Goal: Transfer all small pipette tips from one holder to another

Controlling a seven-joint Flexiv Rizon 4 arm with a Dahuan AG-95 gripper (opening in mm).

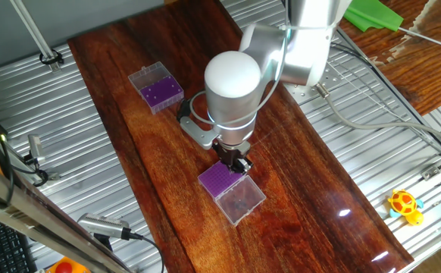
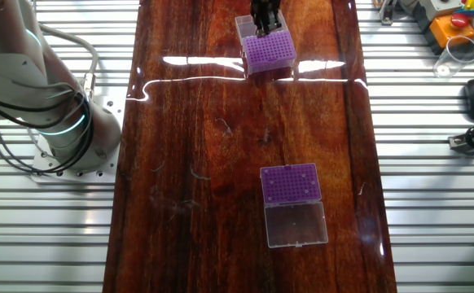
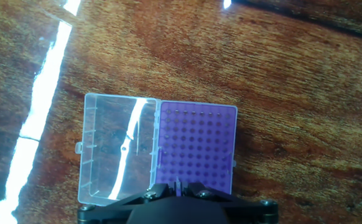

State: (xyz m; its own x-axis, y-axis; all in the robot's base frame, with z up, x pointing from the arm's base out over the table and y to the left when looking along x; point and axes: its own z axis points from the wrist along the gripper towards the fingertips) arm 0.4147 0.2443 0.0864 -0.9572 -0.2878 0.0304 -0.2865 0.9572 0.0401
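My gripper (image 3: pixel 178 188) hangs just above the near edge of a purple tip holder (image 3: pixel 196 146), whose clear lid (image 3: pixel 119 149) lies open to its left. The fingers are shut on a thin, pale pipette tip (image 3: pixel 177 182) that pokes out between them. I can see no tips in this holder's holes. In one fixed view the gripper (image 1: pixel 236 162) sits over the same holder (image 1: pixel 222 180). In the other fixed view the gripper (image 2: pixel 265 23) is over that holder (image 2: pixel 268 50), and a second purple holder (image 2: pixel 290 182) lies with its lid (image 2: pixel 296 224) open, further along the table.
The second holder (image 1: pixel 160 91) lies on the dark wooden tabletop (image 1: pixel 304 189). Metal slatted surfaces flank the wood on both sides. A yellow toy (image 1: pixel 405 205), cables, and the arm's base (image 2: pixel 54 122) sit off the wood.
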